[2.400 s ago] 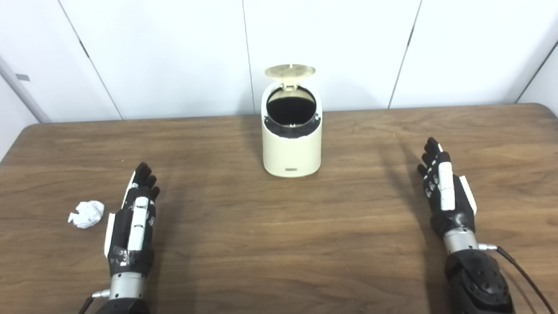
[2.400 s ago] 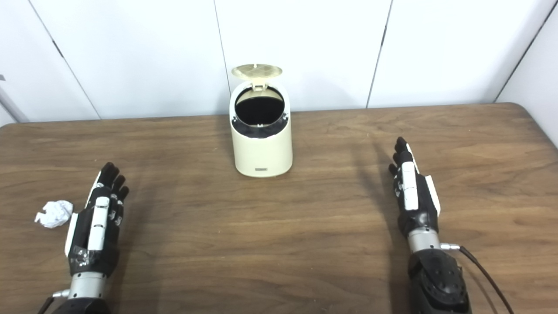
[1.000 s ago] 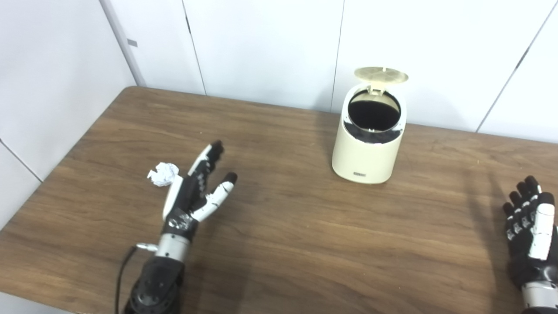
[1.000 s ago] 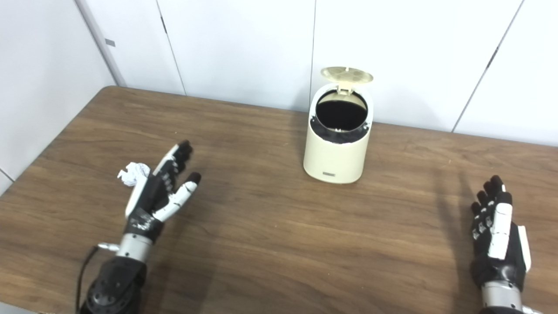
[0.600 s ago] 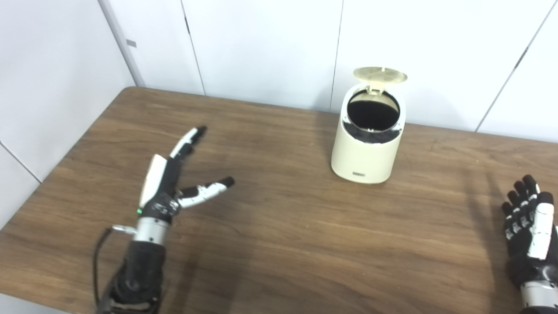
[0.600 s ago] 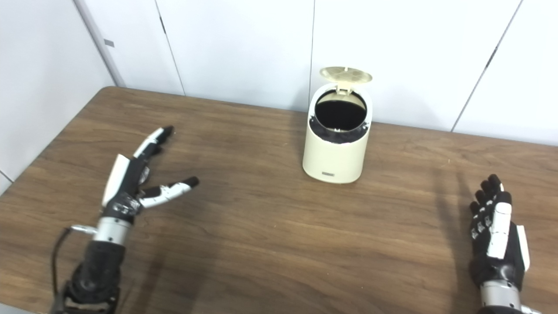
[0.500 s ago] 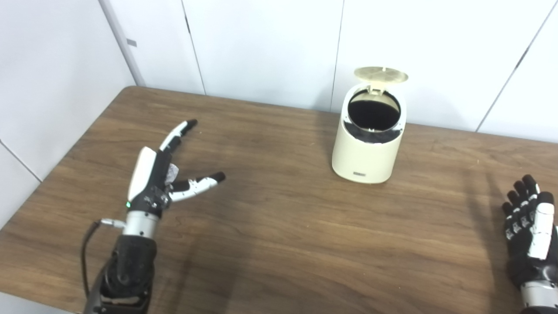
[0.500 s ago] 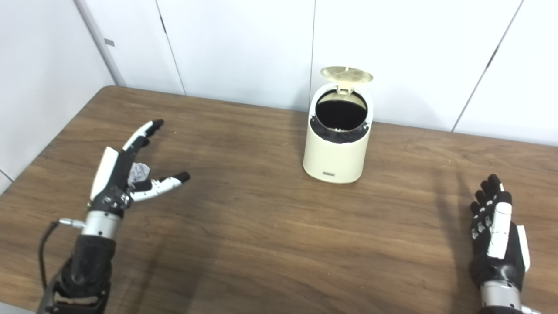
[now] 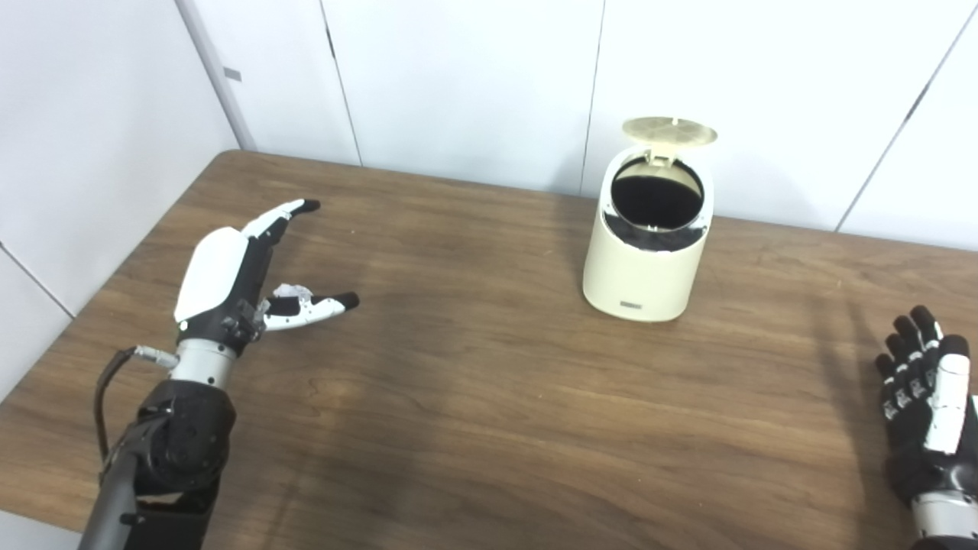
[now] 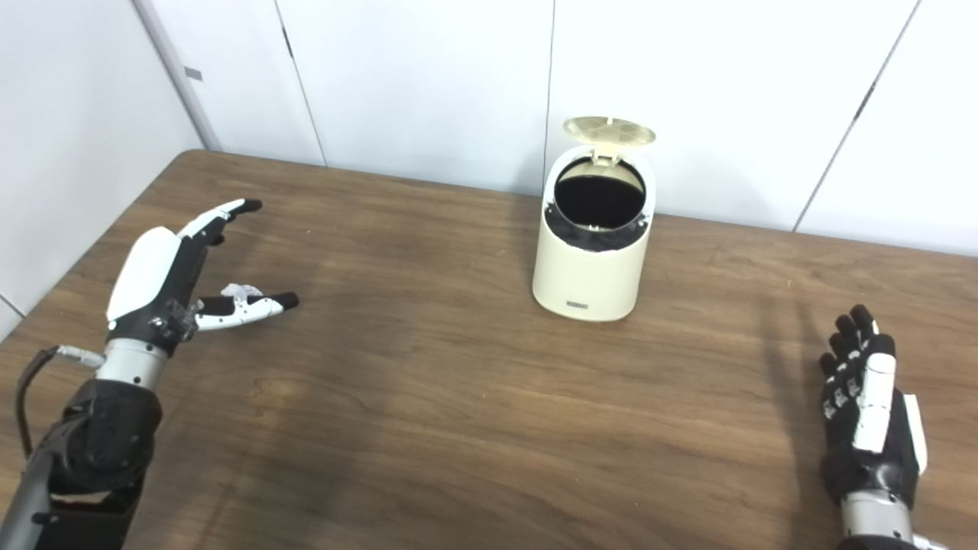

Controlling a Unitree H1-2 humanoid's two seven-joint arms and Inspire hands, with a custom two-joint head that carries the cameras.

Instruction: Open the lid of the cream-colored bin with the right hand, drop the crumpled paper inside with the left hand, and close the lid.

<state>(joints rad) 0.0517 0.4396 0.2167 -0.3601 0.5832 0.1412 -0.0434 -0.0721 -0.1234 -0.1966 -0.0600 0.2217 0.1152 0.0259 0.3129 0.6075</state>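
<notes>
The cream-colored bin (image 9: 648, 256) stands at the back middle of the wooden table, its round lid (image 9: 669, 131) tipped up and the dark inside showing. My left hand (image 9: 237, 279) is raised over the table's left side, open, palm turned down with fingers spread. The crumpled white paper (image 9: 289, 291) lies on the table just under it; only a small bit peeks out between thumb and fingers. The hand is not closed on it. My right hand (image 9: 922, 397) hovers open over the table's right front, far from the bin.
White wall panels rise close behind the bin and along the left side. The table's left edge (image 9: 107, 263) runs diagonally near my left hand. A black cable (image 9: 107, 378) loops from the left wrist.
The left hand has swung left and rolled palm-down over the paper, hiding most of it. The right hand, bin and lid stay put. The camera turned left before one second ago.
</notes>
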